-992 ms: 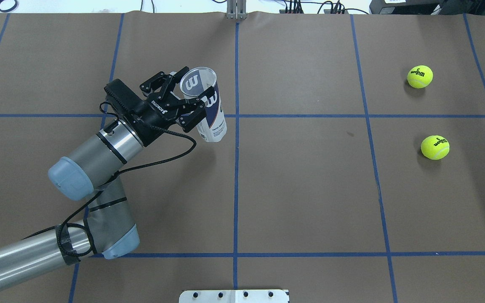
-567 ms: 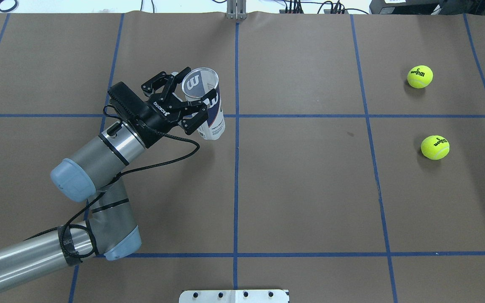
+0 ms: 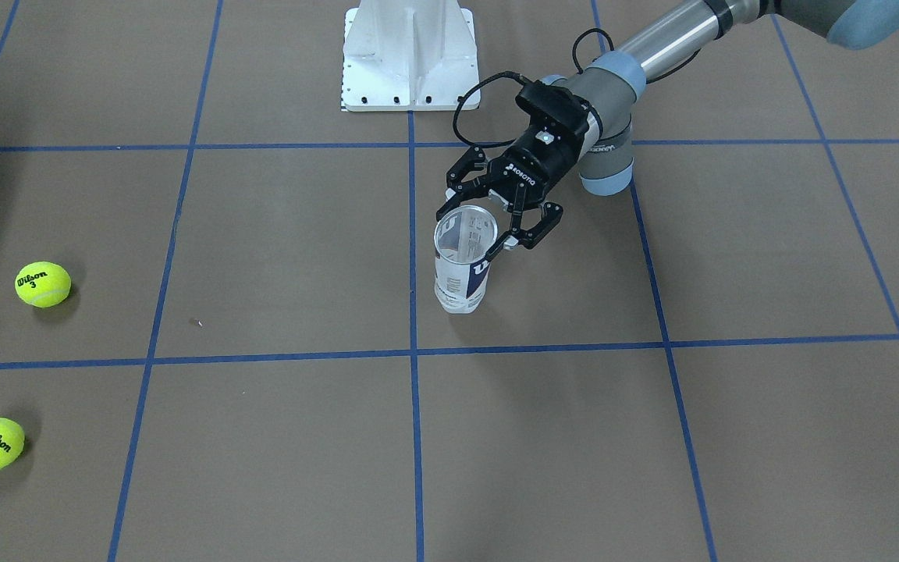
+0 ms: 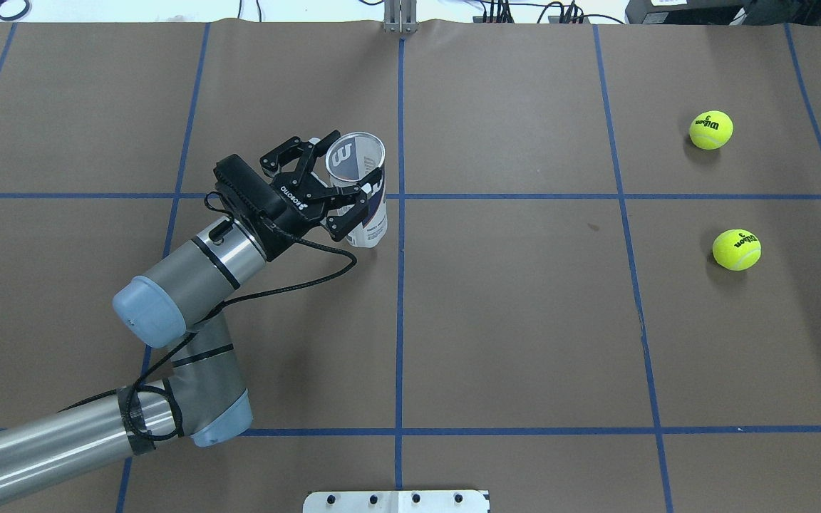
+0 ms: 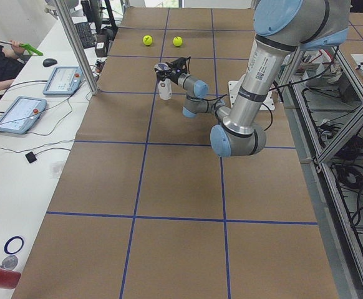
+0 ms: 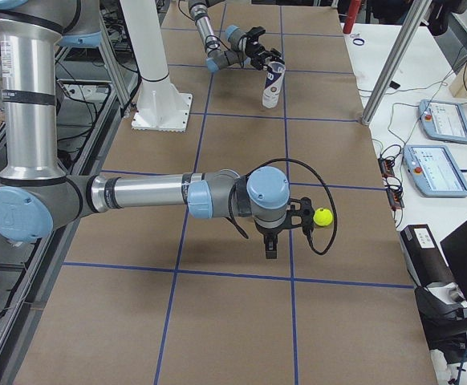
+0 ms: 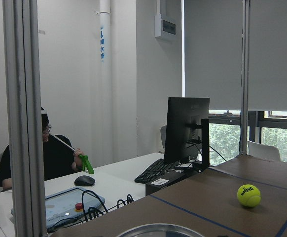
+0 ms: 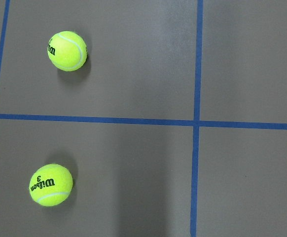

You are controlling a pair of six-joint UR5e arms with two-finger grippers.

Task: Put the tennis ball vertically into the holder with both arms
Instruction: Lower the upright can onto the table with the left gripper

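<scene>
The holder [image 4: 375, 212], a clear can with a navy-and-white label, is held upright in the air, left of the table's centre line, its open mouth up. My left gripper [image 4: 343, 187] is shut on the holder [image 3: 461, 285] just below the rim, coming in from the side [image 3: 487, 228]. Two yellow tennis balls [image 4: 711, 130] [image 4: 736, 249] lie far to the right. The right wrist view looks straight down on both balls [image 8: 67, 51] [image 8: 51, 184]. My right gripper [image 6: 282, 233] hangs above the table beside one ball [image 6: 322, 216]; it is open.
The white base plate [image 3: 410, 55] is at the robot's edge of the brown, blue-taped table [image 4: 524, 320]. Beyond the far edge are a metal post [image 5: 75, 50], a desk with tablets [image 5: 16, 115] and a seated person [image 7: 45, 158].
My left gripper has carried the holder a little to the right and toward the robot, and the holder is now straighter. Neither ball has moved.
</scene>
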